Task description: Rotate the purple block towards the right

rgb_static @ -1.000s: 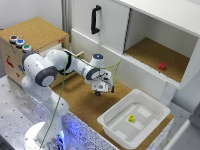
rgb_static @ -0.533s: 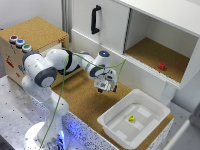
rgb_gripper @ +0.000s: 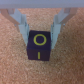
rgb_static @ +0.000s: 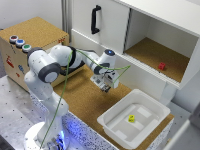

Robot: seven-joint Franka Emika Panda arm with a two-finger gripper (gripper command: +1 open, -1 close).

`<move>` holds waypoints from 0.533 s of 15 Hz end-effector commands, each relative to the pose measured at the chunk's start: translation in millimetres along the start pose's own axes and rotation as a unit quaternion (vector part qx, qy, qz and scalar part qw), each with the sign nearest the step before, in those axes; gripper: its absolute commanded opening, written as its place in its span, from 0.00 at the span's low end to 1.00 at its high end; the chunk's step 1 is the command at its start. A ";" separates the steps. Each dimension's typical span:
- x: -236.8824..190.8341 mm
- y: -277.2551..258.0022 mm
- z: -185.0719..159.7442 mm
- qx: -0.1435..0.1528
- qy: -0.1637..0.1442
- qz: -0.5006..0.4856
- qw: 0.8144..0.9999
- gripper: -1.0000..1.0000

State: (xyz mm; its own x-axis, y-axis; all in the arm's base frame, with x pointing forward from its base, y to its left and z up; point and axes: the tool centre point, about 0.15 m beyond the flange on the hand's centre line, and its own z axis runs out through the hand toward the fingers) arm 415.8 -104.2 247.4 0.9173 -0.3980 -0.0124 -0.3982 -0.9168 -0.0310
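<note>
Purple block [rgb_gripper: 39,46] sits between fingers, and gripper [rgb_gripper: 39,27] is clenched on it; rotation undone.

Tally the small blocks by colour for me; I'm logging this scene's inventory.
Purple block, between the gripper fingers: 1
Red block, in the open cabinet compartment: 1
Yellow block, in the white tray: 1
Total: 3
</note>
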 end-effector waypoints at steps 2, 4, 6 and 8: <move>11.1 13.3 23.7 0.017 -0.059 0.129 0.990 0.00; 12.0 10.5 25.0 0.021 -0.055 0.175 0.983 0.00; 10.2 2.0 22.2 0.007 -0.062 0.224 0.973 0.00; 0.8 -7.0 23.4 0.016 -0.068 0.291 0.954 0.00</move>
